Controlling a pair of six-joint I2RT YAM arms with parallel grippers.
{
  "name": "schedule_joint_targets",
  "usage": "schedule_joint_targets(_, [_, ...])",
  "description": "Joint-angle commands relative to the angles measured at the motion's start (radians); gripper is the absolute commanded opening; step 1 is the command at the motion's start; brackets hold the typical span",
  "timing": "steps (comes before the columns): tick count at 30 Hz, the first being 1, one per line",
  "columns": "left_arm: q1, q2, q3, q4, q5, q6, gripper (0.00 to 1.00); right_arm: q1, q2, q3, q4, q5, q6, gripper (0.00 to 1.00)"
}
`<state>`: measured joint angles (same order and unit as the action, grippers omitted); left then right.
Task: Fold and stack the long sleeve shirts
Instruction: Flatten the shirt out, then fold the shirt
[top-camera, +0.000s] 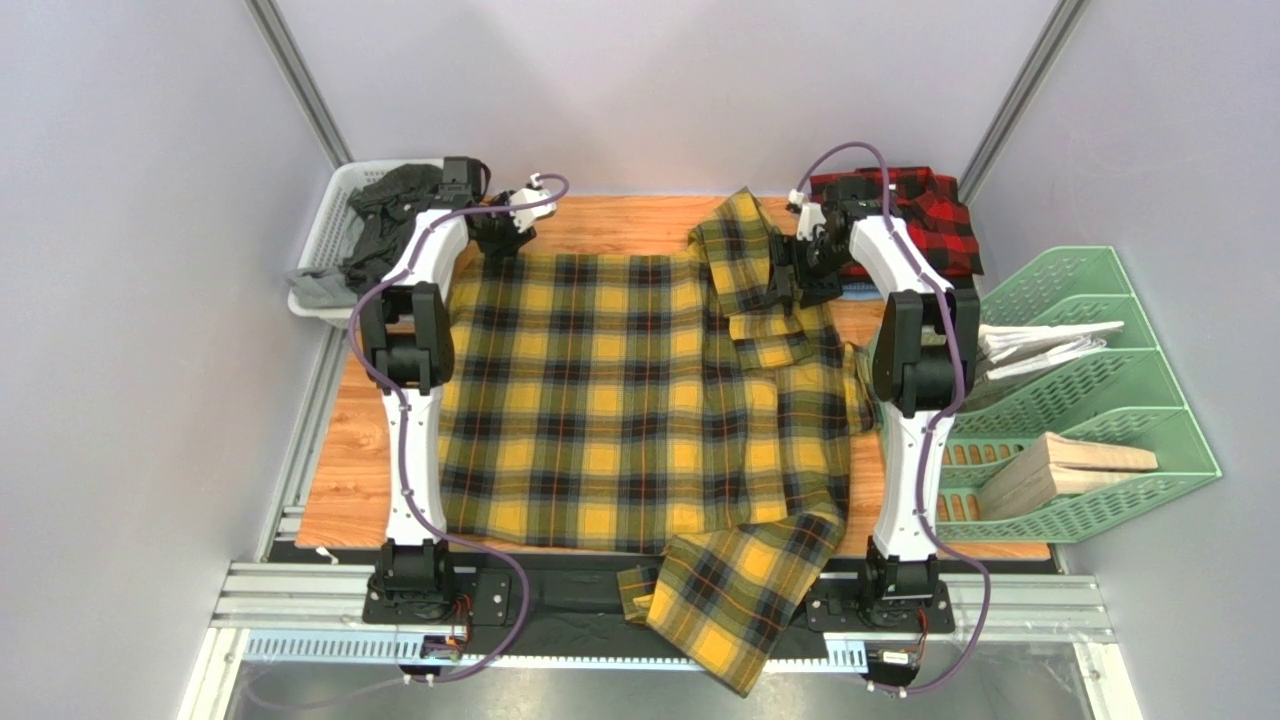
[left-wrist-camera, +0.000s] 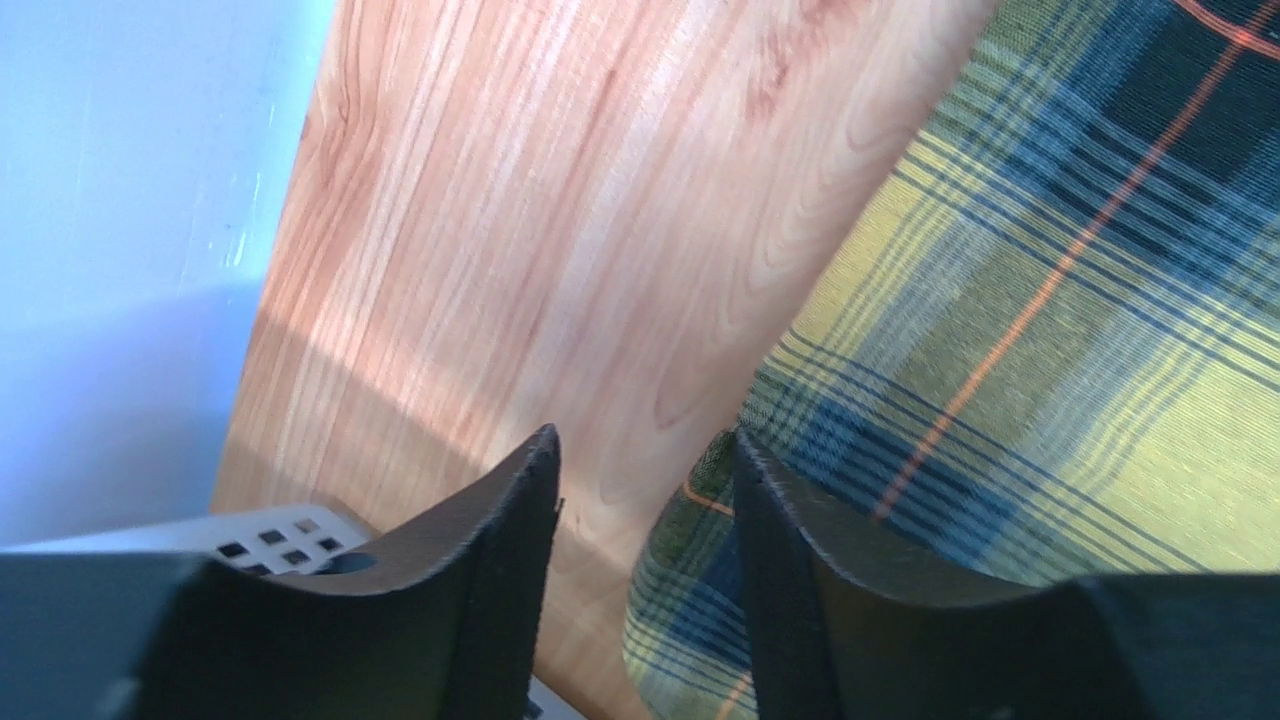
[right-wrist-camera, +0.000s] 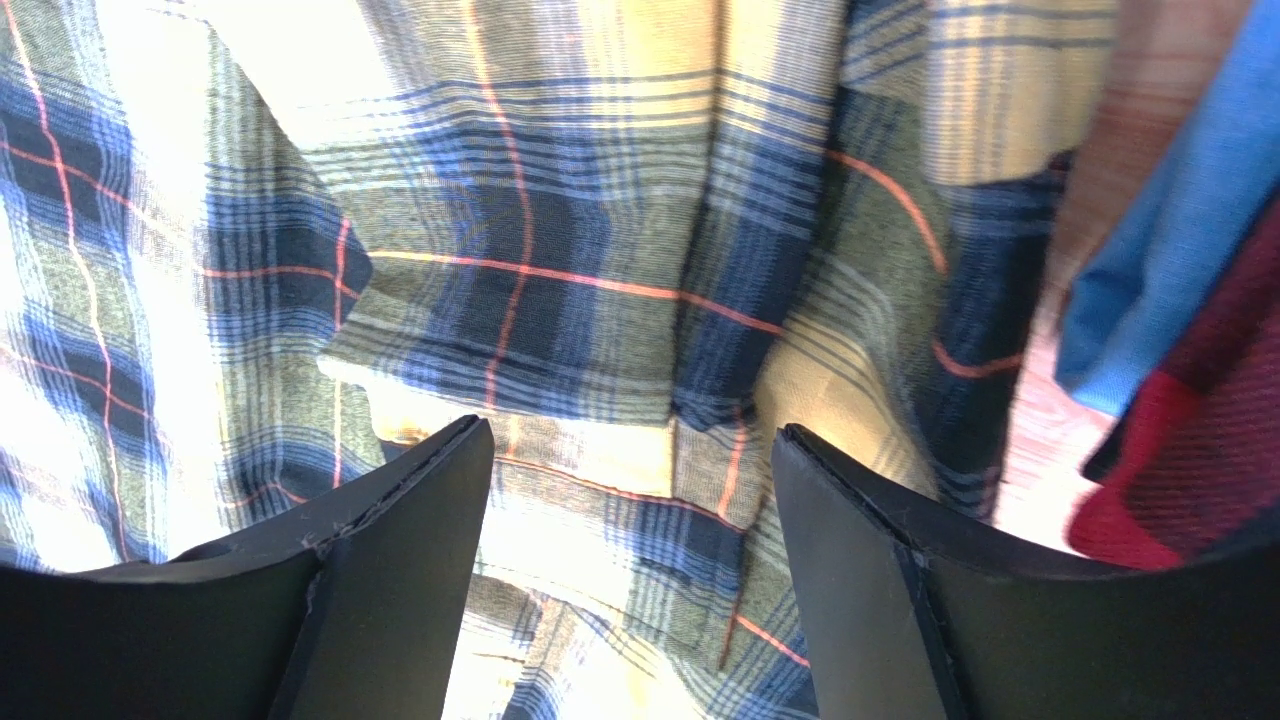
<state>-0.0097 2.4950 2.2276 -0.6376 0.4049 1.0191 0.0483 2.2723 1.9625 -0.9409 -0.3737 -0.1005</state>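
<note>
Yellow shirt (top-camera: 631, 405) lies spread on the table (top-camera: 338, 465), one sleeve overhanging the near edge. Left gripper (left-wrist-camera: 646, 450), jaws parted, sits at its far-left corner beside bare wood. The right gripper (right-wrist-camera: 634, 435) gapes over its far-right folds, red shirt (top-camera: 920, 210) just beyond.

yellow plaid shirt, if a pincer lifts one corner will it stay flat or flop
Probably floppy: the yellow shirt drapes, one sleeve hanging limp over the table edge. Lifted by a corner it would likely sag and bunch, as its folded part has. Pushed, it may wrinkle rather than slide whole.
</note>
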Motion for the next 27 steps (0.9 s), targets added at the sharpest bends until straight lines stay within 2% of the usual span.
schedule_joint_targets(1, [0.004,0.034,0.064,-0.017,0.049,0.039,0.50,-0.004,-0.027,0.006,0.028,-0.013,0.025,0.73])
schedule_joint_targets(7, [0.004,0.035,0.058,-0.027,0.045,0.061,0.49,-0.004,0.024,0.029,0.031,-0.030,0.033,0.72])
schedule_joint_targets(14, [0.004,0.039,0.043,-0.031,0.040,0.059,0.46,-0.004,0.075,0.062,0.031,-0.062,0.031,0.65])
schedule_joint_targets(17, [0.004,0.039,0.041,-0.034,0.043,0.065,0.44,-0.002,0.072,0.068,0.031,-0.074,0.027,0.52])
schedule_joint_targets(18, [0.004,0.038,0.043,-0.034,0.043,0.065,0.42,-0.002,0.070,0.070,0.031,-0.077,0.025,0.42])
schedule_joint_targets(20, [0.004,0.038,0.043,-0.036,0.048,0.067,0.38,-0.001,0.064,0.067,0.033,-0.100,0.022,0.30])
schedule_joint_targets(21, [0.004,0.036,0.044,-0.036,0.054,0.067,0.33,-0.002,0.058,0.065,0.031,-0.103,0.021,0.18])
schedule_joint_targets(24, [0.004,0.027,0.043,-0.036,0.064,0.064,0.23,-0.007,0.023,0.052,0.033,-0.113,0.016,0.00])
schedule_joint_targets(27, [0.004,0.007,0.043,-0.028,0.074,0.050,0.13,-0.014,-0.037,0.030,0.040,-0.140,0.031,0.00])
